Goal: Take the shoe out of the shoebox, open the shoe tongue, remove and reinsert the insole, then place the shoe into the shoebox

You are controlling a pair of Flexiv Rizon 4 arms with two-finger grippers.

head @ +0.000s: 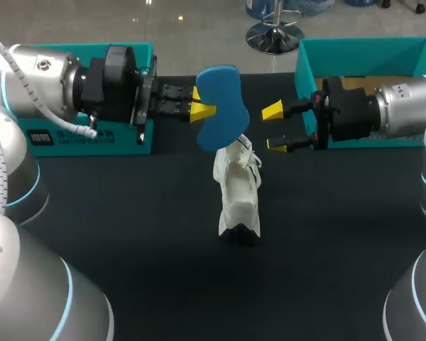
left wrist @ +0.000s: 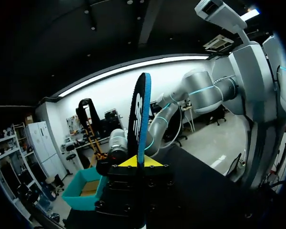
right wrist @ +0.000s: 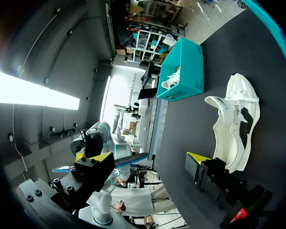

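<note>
Dark table (head: pixel 128 213), teal shoebox (head: pixel 355 53) at the back right, second teal box (head: pixel 92 138) at the back left; can't tell which one the shoe goes into.

Shoe (head: pixel 238 195) sits mid-table, out of both boxes, nothing touching it; it's upright. Insole (head: pixel 219 92) is out of the shoe, in the air just behind and above it, standing on edge.

Left gripper (head: pixel 202 110) pinches the insole across its two faces at about mid-length, yellow tips pressed onto the foam; its wrist view shows the insole (left wrist: pixel 139 114) edge-on in that grip (left wrist: pixel 136 162). Left arm comes in level from the left, fingers pointing at the middle.

Right gripper (head: pixel 275 128) is empty, fingers spread wide, near the insole but apart from it; arm level from the right, facing the left one over the shoe's far end; shoe (right wrist: pixel 233 124) lies beside its fingers (right wrist: pixel 195 157).

Handling, my read:
- insole: very light, thin, foam that holds its shape, free ends stay straight; mid grip is secure, but a hold nearer the heel would let the toe lead into the shoe
- shoe: light, soft upper that collapses if squeezed, sole the stiff part; take it at the heel rim or pin the sole; the free gripper is best used holding the mouth open
</note>
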